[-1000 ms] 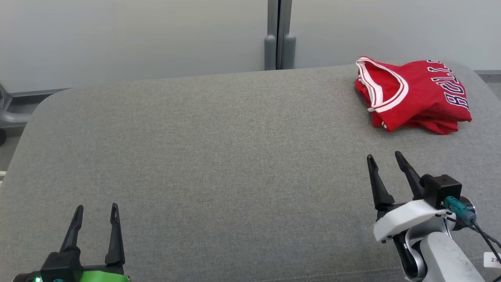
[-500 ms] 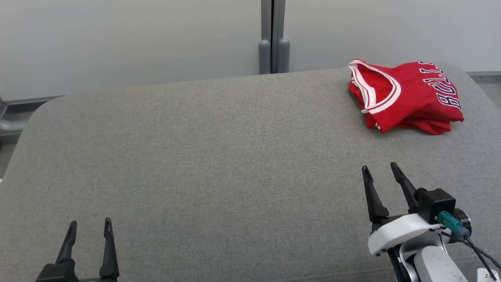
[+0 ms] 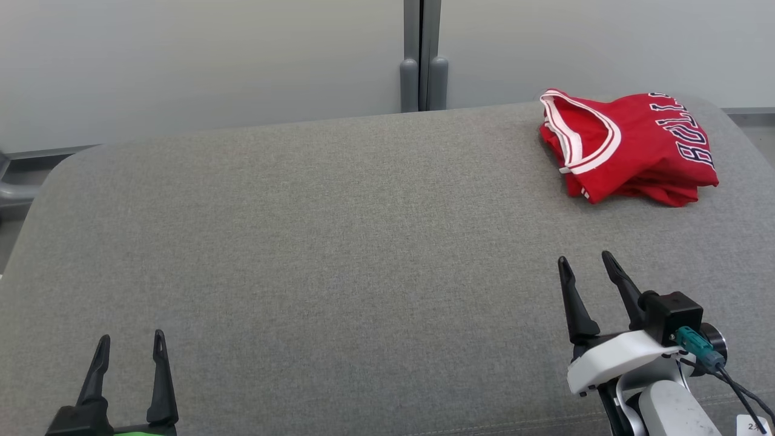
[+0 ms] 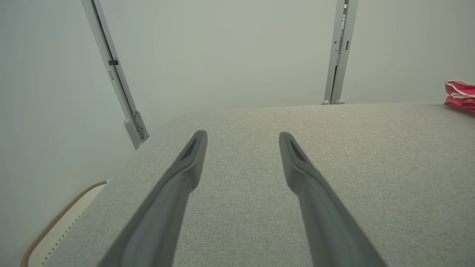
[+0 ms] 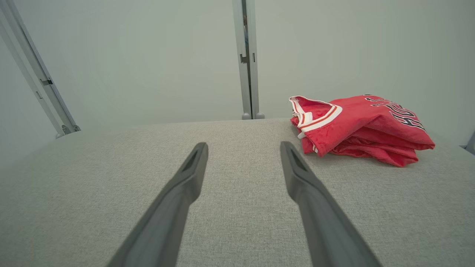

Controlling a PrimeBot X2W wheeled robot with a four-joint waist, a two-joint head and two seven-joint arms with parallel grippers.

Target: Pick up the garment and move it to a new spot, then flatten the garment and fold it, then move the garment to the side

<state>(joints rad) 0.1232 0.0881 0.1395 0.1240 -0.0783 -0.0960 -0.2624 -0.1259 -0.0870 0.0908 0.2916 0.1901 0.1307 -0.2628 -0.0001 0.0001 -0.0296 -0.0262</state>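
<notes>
- A folded red jersey (image 3: 629,148) with white-trimmed neckline and dark lettering lies at the far right corner of a grey fabric-covered surface (image 3: 339,230), close to the rounded back edge.
- The right gripper (image 3: 585,257) hovers at the near right with its two dark fingers spread apart and nothing between them. They point toward the jersey, and plain grey fabric separates the two.
- From the right wrist view, the jersey (image 5: 356,126) sits ahead and to the right of the parted gripper (image 5: 243,144), its stacked layers resting flat on the cloth.
- The left gripper (image 3: 131,336) waits at the near left corner, jaws likewise wide and empty, well apart from the garment.
- In the left wrist view, the gripper (image 4: 242,134) aims across the bare surface, and a sliver of the jersey (image 4: 460,94) shows at the far right edge.
- Behind the surface stand pale wall panels, joined by a grey vertical post (image 3: 422,54) just left of the garment.
- A second post (image 4: 118,81) slants at the far left corner.
- A black camera block with a teal connector (image 3: 696,342) and a dark cable rides on the right wrist.
- A tan-edged pale object (image 4: 63,218) sits beside the surface's left edge; what it is cannot be made out.
</notes>
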